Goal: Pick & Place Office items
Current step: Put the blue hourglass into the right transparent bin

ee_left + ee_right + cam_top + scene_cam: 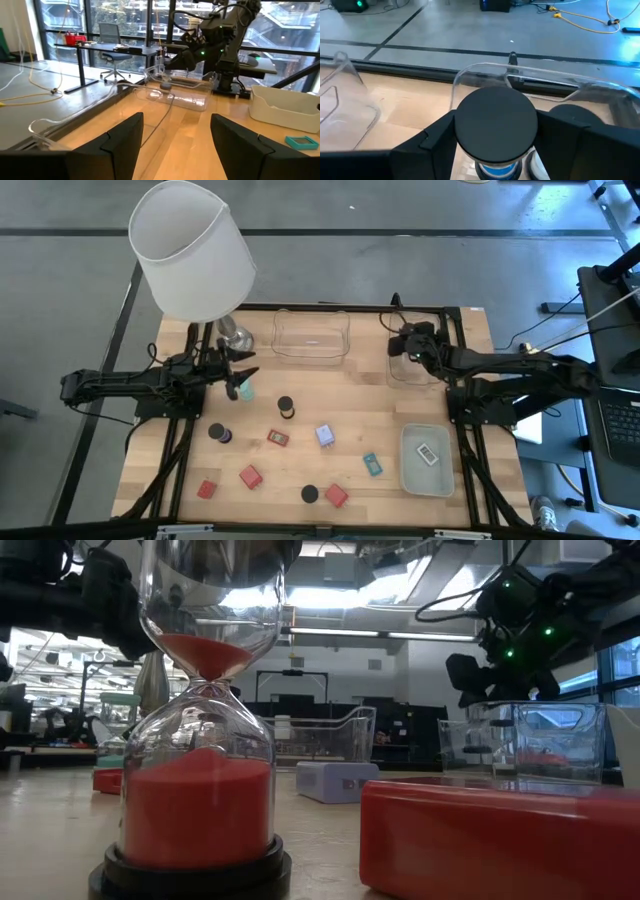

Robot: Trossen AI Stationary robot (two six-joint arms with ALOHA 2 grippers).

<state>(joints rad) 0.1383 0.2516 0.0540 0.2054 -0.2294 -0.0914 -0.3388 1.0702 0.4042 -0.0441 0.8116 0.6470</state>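
Note:
My right gripper (405, 345) hangs over the far right clear tray (415, 368), shut on a small sand timer with a black cap (495, 122) and blue sand. My left gripper (240, 375) stands open at the table's left, beside the lamp's foot, with nothing between its fingers (175, 130). Loose on the wood stand black-capped timers (286, 407) (218, 433) (310, 494), red blocks (249, 476) (336, 496), a lavender cube (325, 435), a flat red piece (278, 439) and a teal one (372, 464). A white piece (427, 453) lies in the pale-green tray (408, 475). My right gripper pinches the timer between its two fingers (437, 137), one on either side, just under the black top cap (470, 107); the cap hides the exact spot. The fingers slant down from the table's right. The timer stands roughly upright, lifted clear above the tray's rim (470, 75).
A big white-shaded lamp (195, 250) stands at the far left. A second clear tray (312, 335) sits at the far middle. Another dark round piece (575, 116) shows inside the tray under my right gripper. In the low view a red-sand timer (195, 790) stands close.

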